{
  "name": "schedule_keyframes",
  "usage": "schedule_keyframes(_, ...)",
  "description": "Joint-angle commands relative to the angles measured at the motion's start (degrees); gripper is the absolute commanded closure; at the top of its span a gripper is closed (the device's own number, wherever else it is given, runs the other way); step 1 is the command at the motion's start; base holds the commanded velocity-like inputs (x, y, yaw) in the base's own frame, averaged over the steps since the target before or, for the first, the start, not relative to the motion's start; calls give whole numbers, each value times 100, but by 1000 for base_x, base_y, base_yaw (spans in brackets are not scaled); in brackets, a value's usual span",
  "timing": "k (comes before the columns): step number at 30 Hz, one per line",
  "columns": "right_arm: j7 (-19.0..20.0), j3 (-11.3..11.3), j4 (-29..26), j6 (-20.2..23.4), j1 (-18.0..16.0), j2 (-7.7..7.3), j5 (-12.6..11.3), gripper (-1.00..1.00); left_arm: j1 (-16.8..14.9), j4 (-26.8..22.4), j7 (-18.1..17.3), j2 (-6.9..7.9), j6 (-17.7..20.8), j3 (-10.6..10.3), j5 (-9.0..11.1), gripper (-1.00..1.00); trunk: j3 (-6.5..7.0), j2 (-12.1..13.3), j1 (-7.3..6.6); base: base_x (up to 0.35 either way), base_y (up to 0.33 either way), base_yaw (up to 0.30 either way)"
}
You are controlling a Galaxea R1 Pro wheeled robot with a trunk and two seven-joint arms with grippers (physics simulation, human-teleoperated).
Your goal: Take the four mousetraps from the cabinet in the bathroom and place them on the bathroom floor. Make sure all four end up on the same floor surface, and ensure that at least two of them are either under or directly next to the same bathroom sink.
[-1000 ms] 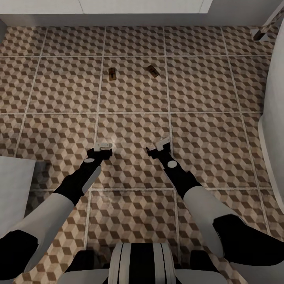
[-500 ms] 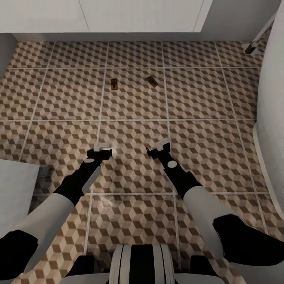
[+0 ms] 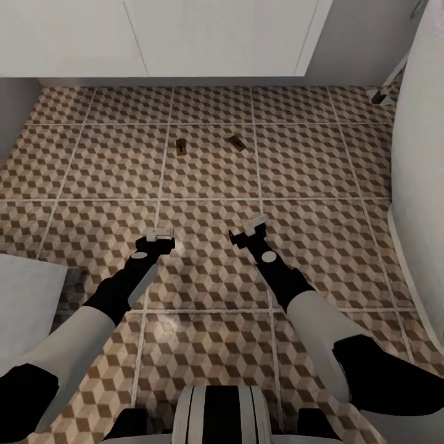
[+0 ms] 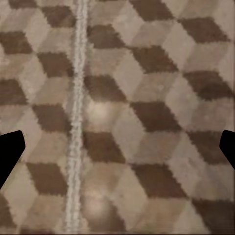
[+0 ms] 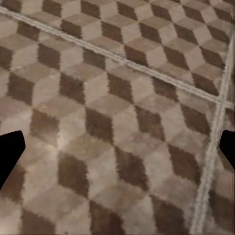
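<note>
- Hovering low over the bathroom floor (image 3: 92,160), left gripper (image 3: 159,235) spread wide, nothing between its fingers.
- Two mousetraps, left one (image 3: 181,147) and right one (image 3: 238,142), lie flat, near each other, well ahead of both arms.
- Right gripper (image 3: 251,228) also spread, empty.
- Risk: two traps not on this floor yet; rolling forward could clip the placed pair.

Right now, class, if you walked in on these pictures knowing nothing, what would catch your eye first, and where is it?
The bathroom floor, tiled in a busy brown, beige and white cube pattern, spreads across the head view. On it, ahead of the arms, lie two small mousetraps, side by side but apart, near the white unit at the wall. Nearer the camera, the left gripper and right gripper hang empty above the tiles.
</note>
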Motion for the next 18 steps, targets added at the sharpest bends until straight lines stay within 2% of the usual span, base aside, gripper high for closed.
schedule_keyframes(1,-9,-2,5,-14,-3,1,52,-100,17,-15,57,11,16,-35,57,-100,20,0,-3,0,0,0)
schedule_keyframes(12,-14,-2,12,-47,17,1,52,-100,192,-73,51,101,6,-35,57,-100,264,15,-31,0,0,0)
schedule_keyframes(18,-11,-1,10,-53,29,1,45,-100,362,-286,48,169,6,-33,57,-100,397,23,-47,0,0,0)
